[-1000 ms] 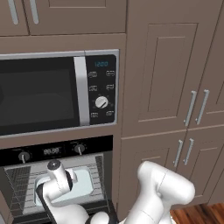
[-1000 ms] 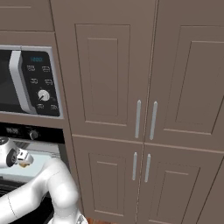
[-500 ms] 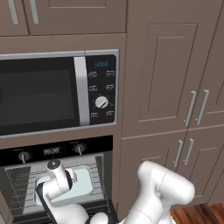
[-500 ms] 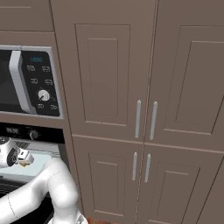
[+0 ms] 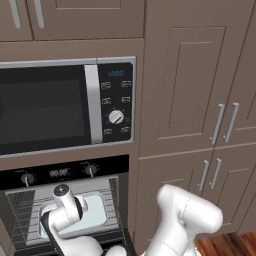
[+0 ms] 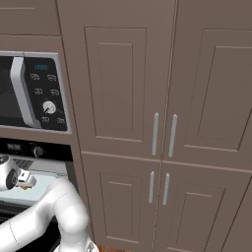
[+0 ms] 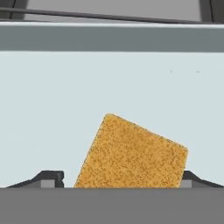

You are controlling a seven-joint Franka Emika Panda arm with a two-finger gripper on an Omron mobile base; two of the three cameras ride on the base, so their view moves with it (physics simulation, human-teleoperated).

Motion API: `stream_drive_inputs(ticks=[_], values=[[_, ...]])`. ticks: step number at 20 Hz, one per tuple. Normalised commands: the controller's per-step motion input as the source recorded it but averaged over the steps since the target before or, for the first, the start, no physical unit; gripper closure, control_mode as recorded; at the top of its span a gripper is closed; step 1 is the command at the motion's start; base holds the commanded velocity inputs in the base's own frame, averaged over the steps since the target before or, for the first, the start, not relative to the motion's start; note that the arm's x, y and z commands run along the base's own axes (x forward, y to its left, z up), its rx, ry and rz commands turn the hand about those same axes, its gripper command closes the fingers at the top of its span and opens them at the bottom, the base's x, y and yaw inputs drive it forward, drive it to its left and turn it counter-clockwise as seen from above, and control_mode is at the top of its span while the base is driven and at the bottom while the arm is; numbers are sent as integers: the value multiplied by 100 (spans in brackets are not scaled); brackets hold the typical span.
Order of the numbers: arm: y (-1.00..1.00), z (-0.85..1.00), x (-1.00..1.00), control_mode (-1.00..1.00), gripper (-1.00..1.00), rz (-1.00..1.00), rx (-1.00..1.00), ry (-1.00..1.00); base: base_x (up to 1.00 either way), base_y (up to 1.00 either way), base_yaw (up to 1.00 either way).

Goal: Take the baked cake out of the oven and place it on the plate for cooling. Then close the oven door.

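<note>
Golden-brown and finely speckled, the cake (image 7: 133, 154) was a flat square slab lying askew on a pale tray (image 7: 52, 109) inside the oven (image 5: 65, 212). From the hand view it sat directly ahead of the gripper (image 7: 118, 178), between the two dark fingertips (image 7: 49, 178), which stood well apart on either side of it and did not appear to touch it. Its lower edge was hidden behind the grey gripper body at the bottom of that view, so whether the tips had reached its sides could not be made out.

Judging by its crumbly surface, the cake was probably light, soft and easily broken. A gentle squeeze across two opposite flat sides, low on the slab, seemed the safest hold. Because it lay turned at an angle, the fingers might have met corners rather than faces, which could chip or spin it.

In the left base view, the white arm reached into the grey racked cavity below the microwave (image 5: 67, 107), with the wrist covering part of the tray. The cake itself was hidden there behind the hand. The right base view caught just an edge of the oven and the hand at far left. Brown cabinets (image 6: 162, 123) filled the wall alongside. How deep the tray was stayed unclear.
</note>
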Motion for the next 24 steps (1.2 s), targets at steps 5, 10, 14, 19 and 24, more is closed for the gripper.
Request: stream_drive_inputs(ticks=[5,10,14,19,24], values=[[-4,1,0,-100,-100,-3,0,-2,0,0,0],[-3,16,0,-100,-100,-5,0,-2,0,0,0],[-6,9,3,-100,-100,-6,0,-1,0,0,0],[-10,-1,9,-100,-100,-7,0,0,0,0,0],[-2,-21,3,-100,-100,-3,2,2,0,0,0]])
